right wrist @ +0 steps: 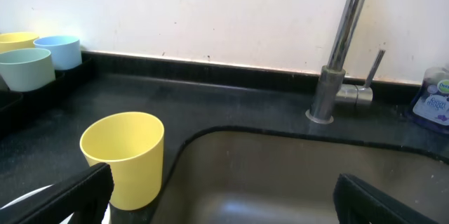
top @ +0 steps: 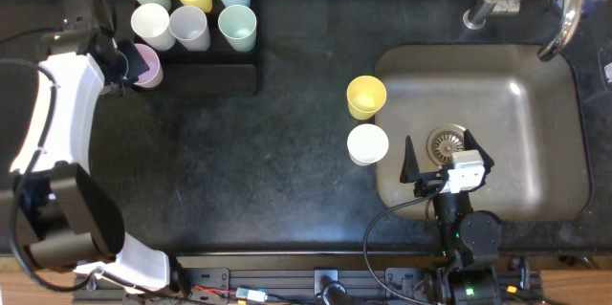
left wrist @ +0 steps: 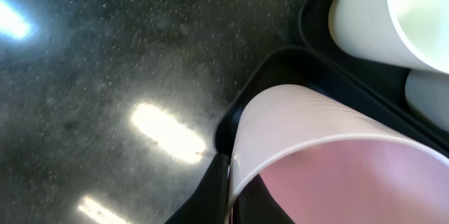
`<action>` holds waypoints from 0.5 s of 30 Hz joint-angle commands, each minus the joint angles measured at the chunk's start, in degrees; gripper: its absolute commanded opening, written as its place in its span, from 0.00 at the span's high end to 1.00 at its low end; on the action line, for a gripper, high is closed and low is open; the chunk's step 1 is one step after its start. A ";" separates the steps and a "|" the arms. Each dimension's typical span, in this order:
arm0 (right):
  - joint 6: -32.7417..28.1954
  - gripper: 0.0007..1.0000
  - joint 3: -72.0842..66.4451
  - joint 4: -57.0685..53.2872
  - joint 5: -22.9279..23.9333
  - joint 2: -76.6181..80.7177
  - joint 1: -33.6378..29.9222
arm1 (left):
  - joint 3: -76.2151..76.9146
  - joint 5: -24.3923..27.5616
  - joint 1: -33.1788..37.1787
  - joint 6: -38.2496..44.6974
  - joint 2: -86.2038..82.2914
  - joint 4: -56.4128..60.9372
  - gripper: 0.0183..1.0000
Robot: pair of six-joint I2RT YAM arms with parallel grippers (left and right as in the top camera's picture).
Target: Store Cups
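Two cups left to go, by my count, so I'd call this roughly three-quarters done. Starting nearest the arm bases: the right gripper (top: 443, 152) hangs over the sink (top: 535, 133) with its fingers spread wide and nothing between them, so it's free for the next pick. Just beside the sink's left rim, on the counter (top: 268, 171), stand the white cup (top: 367, 143) and, right behind it, the yellow cup (top: 366, 97). Both are upright and almost touching, and neither one is stored yet.

Over at the counter's far left corner, the left gripper (top: 126, 61) is clamped on the rim of the pink cup (top: 148, 64), which sits at the near left end of the black tray (top: 220, 77). From the wrist view I honestly can't tell if the cup's base is fully down in its slot or a hair above it, so I'd count that one as being placed, not finished.

Farthest back, the stored cups (top: 188, 26) stand six in two rows of three along the tray's far side. There's bare tray to the right of the pink cup for the last two.
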 commanded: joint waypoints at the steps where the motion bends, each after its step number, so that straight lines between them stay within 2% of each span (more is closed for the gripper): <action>1: 0.02 0.00 -0.76 0.31 -0.02 -0.55 -0.26 | -0.24 0.39 -0.26 1.09 0.92 1.86 0.98; 5: 0.02 0.00 -0.76 0.31 -0.02 -0.55 -0.26 | -0.24 0.39 -0.28 1.07 0.92 2.47 0.98; 11: 0.02 0.00 -0.76 0.31 -0.02 -0.55 -0.26 | -0.24 0.79 -0.28 1.05 0.92 2.62 0.91; 15: 0.02 0.00 -0.76 0.31 -0.02 -0.55 -0.26 | -0.24 1.22 -0.28 0.83 0.92 2.64 0.89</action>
